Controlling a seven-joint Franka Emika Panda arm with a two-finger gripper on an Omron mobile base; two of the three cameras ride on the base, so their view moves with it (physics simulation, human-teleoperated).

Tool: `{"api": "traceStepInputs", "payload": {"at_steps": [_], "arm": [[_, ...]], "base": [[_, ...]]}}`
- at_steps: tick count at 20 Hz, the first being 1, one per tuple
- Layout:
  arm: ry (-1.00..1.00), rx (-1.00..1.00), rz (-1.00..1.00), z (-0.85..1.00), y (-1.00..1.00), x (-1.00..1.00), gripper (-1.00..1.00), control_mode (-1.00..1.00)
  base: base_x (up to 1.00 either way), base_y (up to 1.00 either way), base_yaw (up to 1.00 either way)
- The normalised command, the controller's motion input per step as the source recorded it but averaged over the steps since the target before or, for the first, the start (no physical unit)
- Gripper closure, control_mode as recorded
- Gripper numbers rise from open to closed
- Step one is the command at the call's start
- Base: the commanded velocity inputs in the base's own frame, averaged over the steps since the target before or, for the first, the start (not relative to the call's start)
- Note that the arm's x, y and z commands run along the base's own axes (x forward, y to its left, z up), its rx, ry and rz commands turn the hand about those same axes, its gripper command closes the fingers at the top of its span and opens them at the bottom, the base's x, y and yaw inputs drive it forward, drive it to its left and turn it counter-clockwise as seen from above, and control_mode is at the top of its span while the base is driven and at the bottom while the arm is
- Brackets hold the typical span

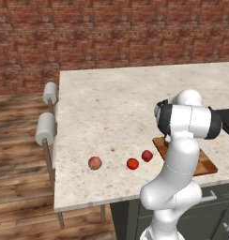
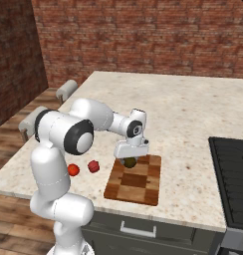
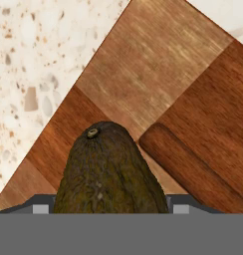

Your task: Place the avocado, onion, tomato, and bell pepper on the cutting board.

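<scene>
Avocado (image 3: 111, 172) pinched in the claw (image 2: 130, 160) hangs over the far left part of the cutting board (image 2: 143, 184), so it should be lowered until it rests on the wood before release, lest it roll onto the table (image 2: 193, 114).

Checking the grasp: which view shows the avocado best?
Hand view: the avocado sits large between the fingertips, stem end and skin clear, above the cutting board. The right base view shows it as a small dark blob under the gripper. In the left base view the arm covers it.
</scene>
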Motion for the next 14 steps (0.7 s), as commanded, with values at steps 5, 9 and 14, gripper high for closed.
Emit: {"api": "traceStepInputs", "payload": {"at_steps": [5, 9, 14], "arm": [[0.04, 0.01, 0.0, -0.31, 0.0, 0.0, -1.0, -1.0], [0.01, 0.01, 0.0, -0.16, 0.0, 0.0, -1.0, -1.0], [0.0, 0.0, 0.0, 0.0, 0.0, 0.0, -1.0, -1.0]], "base": [[0.0, 0.0, 0.0], [0.0, 0.0, 0.0], [0.0, 0.0, 0.0]]}}
